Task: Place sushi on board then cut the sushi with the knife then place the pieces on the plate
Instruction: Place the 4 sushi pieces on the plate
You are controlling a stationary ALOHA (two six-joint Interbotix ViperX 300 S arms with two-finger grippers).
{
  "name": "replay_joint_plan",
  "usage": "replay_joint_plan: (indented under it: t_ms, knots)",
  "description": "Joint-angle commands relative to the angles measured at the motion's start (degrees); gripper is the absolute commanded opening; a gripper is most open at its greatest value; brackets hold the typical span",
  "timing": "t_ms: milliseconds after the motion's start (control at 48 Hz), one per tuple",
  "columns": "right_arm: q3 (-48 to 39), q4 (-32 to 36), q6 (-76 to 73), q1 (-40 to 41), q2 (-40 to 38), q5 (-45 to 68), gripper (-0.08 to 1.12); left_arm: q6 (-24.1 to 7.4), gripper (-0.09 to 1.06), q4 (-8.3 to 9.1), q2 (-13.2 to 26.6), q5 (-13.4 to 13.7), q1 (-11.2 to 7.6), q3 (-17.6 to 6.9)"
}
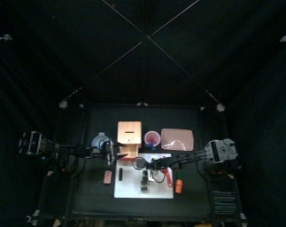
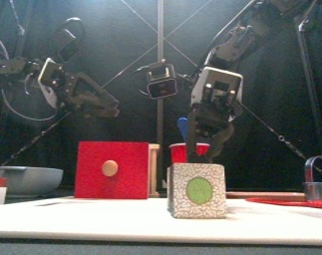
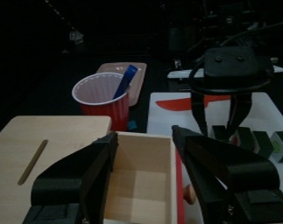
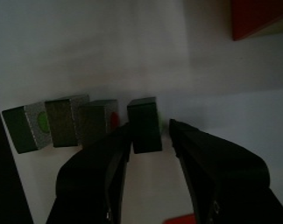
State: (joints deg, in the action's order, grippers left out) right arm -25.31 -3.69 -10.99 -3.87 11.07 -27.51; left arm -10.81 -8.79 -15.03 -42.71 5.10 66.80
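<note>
Right pincer point(image 4: 151, 129) directly above the separate sushi block point(image 4: 146, 112), jaws apart and straddling it, apparently not clamped. Roll's long axis along the closing line, so jaws face the block's flat sides; straight drop likely enough. Rest of the roll point(image 4: 61, 122) just beside it on the white cutting board point(image 4: 225, 96): looks like three blocks, count unsure. Left pincer point(image 3: 144, 137) farther off, spread, empty, over the wooden box point(image 3: 61, 162). Two knives: red knife point(image 3: 179, 102) on the board, blue knife point(image 3: 130, 79) in the red cup point(image 3: 99, 90). One pink tray point(image 1: 178, 137) behind.

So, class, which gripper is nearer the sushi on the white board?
Right. The right gripper hangs over the sushi, jaws astride its end piece; the left gripper is over the wooden box.
</note>
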Motion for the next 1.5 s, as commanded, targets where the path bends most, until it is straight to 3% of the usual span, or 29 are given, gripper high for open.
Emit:
replay_joint_plan:
  t_ms: [21, 188, 438, 562, 729, 938, 1042, 1146, 1312, 1500]
  knots:
    - [1.1, -0.2, -0.2, 0.3, -1.1, 0.1, 0.75, -0.1, 0.88, -0.18, -0.5, -0.3, 0.44, -0.4]
    - [1.1, -0.4, -0.3, 0.3, -1.4, 0.1, 0.73, 0.0, 0.88, -0.18, -0.5, -0.3, 0.62, -0.4]
    - [0.5, -0.4, -1.2, 0.3, -3.0, -0.4, 0.57, 0.0, 0.88, -0.09, -0.5, -0.1, 1.05, -0.2]
    - [-3.3, -2.5, -2.9, 0.7, -10.0, -3.6, 0.57, -0.1, 0.88, -0.09, -0.5, -0.1, 1.05, -0.2]
    - [-15.4, -1.8, -11.2, 4.7, -24.3, -5.6, 0.57, -0.1, 0.88, -0.18, -0.5, -0.1, 1.76, -0.1]
    - [-25.4, 5.4, -20.0, 16.6, -35.8, -5.6, 0.57, -0.1, 0.88, -0.09, -0.4, -0.1, 2.11, -0.1]
    - [-24.3, 8.1, -22.6, 27.0, -33.3, -2.8, 0.57, -0.1, 0.88, -0.09, -0.2, -0.1, 2.20, -0.1]
    - [-22.7, 7.4, -25.8, 31.9, -27.8, -1.8, 0.57, -0.1, 0.88, -0.09, -0.2, -0.1, 2.11, 0.0]
    - [-20.1, 10.5, -30.9, 32.6, -21.0, -0.8, 0.57, -0.1, 0.88, -0.09, -0.5, -0.1, 2.02, 0.1]
    - [-19.3, 10.9, -31.2, 33.4, -19.4, 0.7, 0.58, -0.1, 0.88, -0.18, -0.7, 0.0, 1.93, 0.6]
